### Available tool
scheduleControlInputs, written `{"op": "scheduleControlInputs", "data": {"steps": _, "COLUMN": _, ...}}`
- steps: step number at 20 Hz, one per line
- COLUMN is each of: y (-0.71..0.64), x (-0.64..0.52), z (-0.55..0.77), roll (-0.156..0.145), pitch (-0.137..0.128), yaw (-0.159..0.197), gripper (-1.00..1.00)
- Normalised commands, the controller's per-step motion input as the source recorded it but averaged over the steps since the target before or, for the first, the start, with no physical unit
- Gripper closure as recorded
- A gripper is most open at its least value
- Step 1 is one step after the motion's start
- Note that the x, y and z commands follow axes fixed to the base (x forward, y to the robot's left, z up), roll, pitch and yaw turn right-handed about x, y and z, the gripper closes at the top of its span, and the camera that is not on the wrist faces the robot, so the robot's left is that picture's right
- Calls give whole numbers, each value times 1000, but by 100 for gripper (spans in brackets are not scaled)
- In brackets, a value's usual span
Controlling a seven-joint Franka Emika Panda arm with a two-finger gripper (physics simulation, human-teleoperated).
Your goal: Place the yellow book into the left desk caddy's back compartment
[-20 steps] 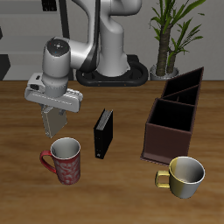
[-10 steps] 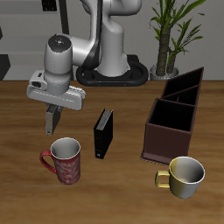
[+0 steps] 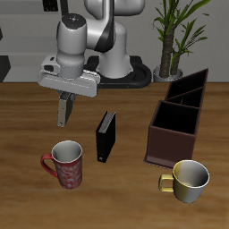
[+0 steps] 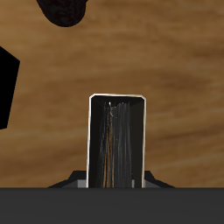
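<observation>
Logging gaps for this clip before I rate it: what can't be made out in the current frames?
- Jaws: in the exterior view the yellow book hanging under the gripper covers them; the wrist view shows only part of each finger, either side of the book.
- Left desk caddy: its walls hide the compartment floors; absent from the wrist view.
- Black book: cover detail too small.

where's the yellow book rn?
The yellow book hangs upright in the gripper, off the table, above and behind the red mug and beside the standing black book. The wrist view shows it between the fingers.
</observation>
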Motion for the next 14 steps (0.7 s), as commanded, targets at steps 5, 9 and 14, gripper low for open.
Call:
{"op": "scheduleControlInputs", "data": {"steps": 5, "y": 394, "x": -84, "z": 319, "roll": -6, "pitch": -49, "yaw": 16, "gripper": 100}}
{"op": "scheduleControlInputs", "data": {"steps": 9, "y": 258, "x": -186, "z": 318, "roll": -12, "pitch": 5, "yaw": 29, "gripper": 100}}
{"op": "scheduleControlInputs", "data": {"steps": 14, "y": 280, "x": -374, "z": 348, "roll": -44, "pitch": -29, "yaw": -29, "gripper": 100}}
